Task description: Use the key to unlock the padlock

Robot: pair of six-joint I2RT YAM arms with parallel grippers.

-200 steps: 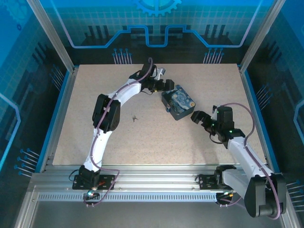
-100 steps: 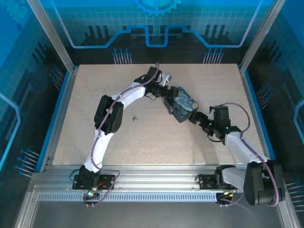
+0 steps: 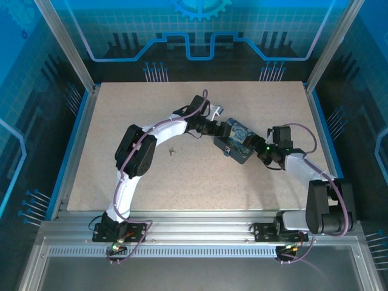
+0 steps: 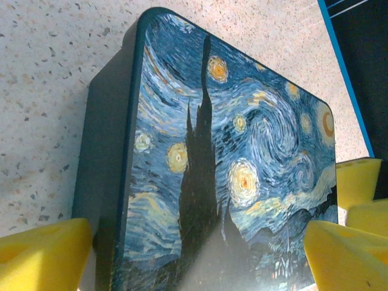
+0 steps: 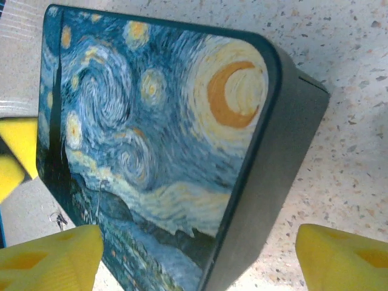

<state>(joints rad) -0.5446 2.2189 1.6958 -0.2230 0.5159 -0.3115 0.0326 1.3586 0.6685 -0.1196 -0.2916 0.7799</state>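
Note:
The dark-blue starry-night tin lies right of centre between both grippers. My left gripper stands open astride the tin's left end, one yellow pad on each side of it. My right gripper is open around the opposite corner, with a gap between the tin wall and its right pad. A tiny silvery piece, the padlock, pokes out at the tin's edge, small and blurred. The key lies alone on the table, left of the tin.
The speckled beige tabletop is framed by blue edges and aluminium posts. The left arm's elbow arches over the table's left half near the key. The right arm runs along the right edge.
Both grippers closed in on the tin from opposite sides. The tin slid down-right and turned with the left gripper. Both sets of jaws narrowed a little.

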